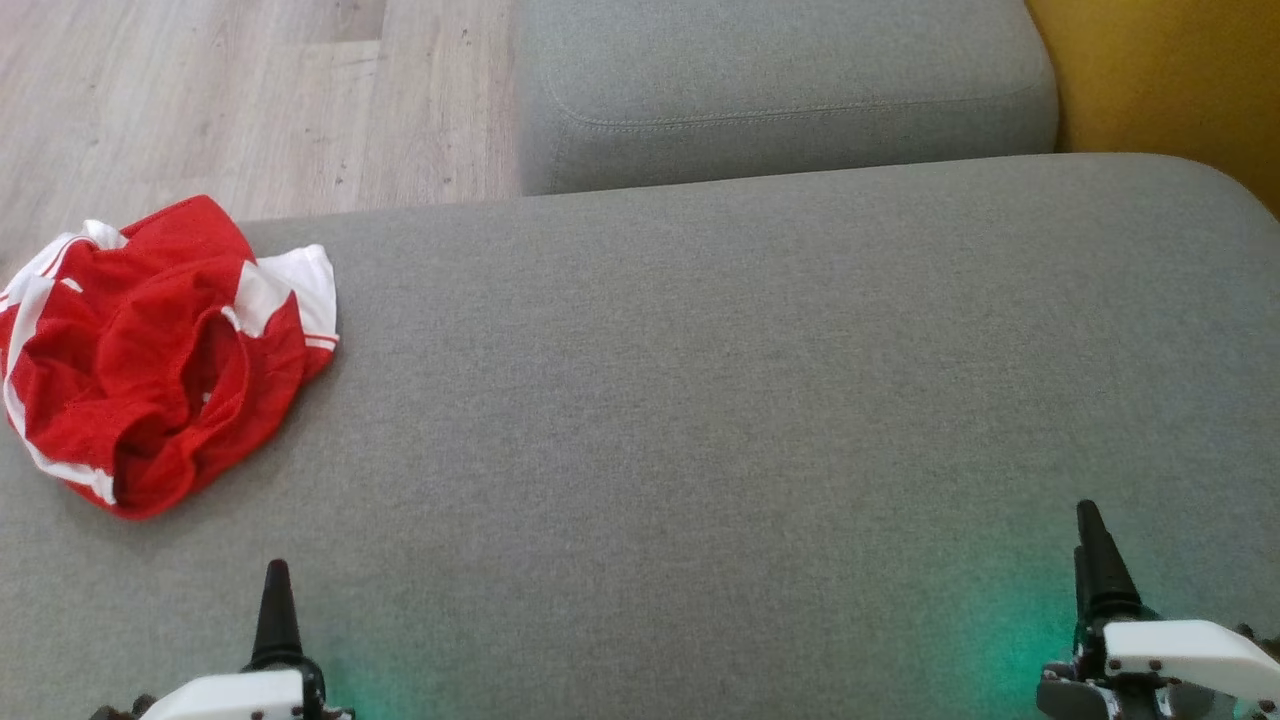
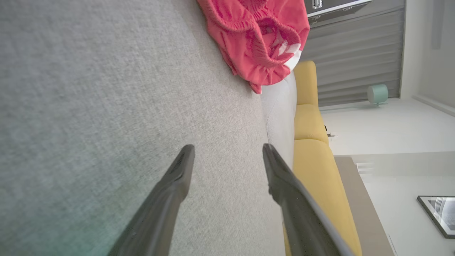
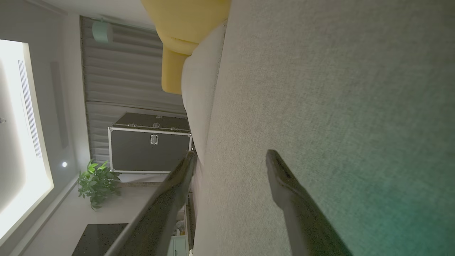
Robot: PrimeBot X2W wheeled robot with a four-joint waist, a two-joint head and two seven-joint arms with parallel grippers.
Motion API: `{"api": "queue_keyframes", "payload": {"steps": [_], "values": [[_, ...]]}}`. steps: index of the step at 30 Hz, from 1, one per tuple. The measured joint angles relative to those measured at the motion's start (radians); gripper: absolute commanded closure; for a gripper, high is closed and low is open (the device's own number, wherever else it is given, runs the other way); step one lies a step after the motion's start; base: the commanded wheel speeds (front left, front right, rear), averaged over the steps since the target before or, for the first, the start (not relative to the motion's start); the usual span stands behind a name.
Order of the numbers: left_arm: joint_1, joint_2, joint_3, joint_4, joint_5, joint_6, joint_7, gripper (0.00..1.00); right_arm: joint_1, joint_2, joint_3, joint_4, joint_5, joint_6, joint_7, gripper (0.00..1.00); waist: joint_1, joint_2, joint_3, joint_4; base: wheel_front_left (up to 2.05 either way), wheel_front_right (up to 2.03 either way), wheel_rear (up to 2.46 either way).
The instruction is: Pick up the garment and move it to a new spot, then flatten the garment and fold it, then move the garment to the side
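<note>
A crumpled red garment (image 1: 160, 350) with white stripes lies on the grey cushion (image 1: 700, 400) near its far left corner, reaching up to the far edge. In the left wrist view the garment (image 2: 259, 39) sits well ahead of the fingers at the cushion's edge. My left gripper (image 1: 275, 600) hovers low over the cushion's near left, apart from the garment; its jaws (image 2: 228, 147) stand open with nothing between them. My right gripper (image 1: 1095, 550) is at the near right, far from the garment, also open (image 3: 231, 153) and empty over bare fabric.
A second grey cushion (image 1: 780, 90) stands beyond the far edge. Wooden floor (image 1: 200, 100) lies at the far left and a yellow seat (image 1: 1170, 80) at the far right. A black flight case (image 3: 149, 145) and a potted plant (image 3: 96, 181) stand in the room beyond.
</note>
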Motion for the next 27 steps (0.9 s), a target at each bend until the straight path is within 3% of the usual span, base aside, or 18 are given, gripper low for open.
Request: {"api": "queue_keyframes", "payload": {"steps": [27], "values": [[0.007, 0.001, -0.07, -0.081, 0.375, 0.043, -0.076, 0.0, 0.0, 0.0, 0.068, -0.067, -0.371, 0.0, -0.074, 0.0, 0.0, 0.0, -0.018, 0.004, 0.0, 0.0, 0.0]]}}
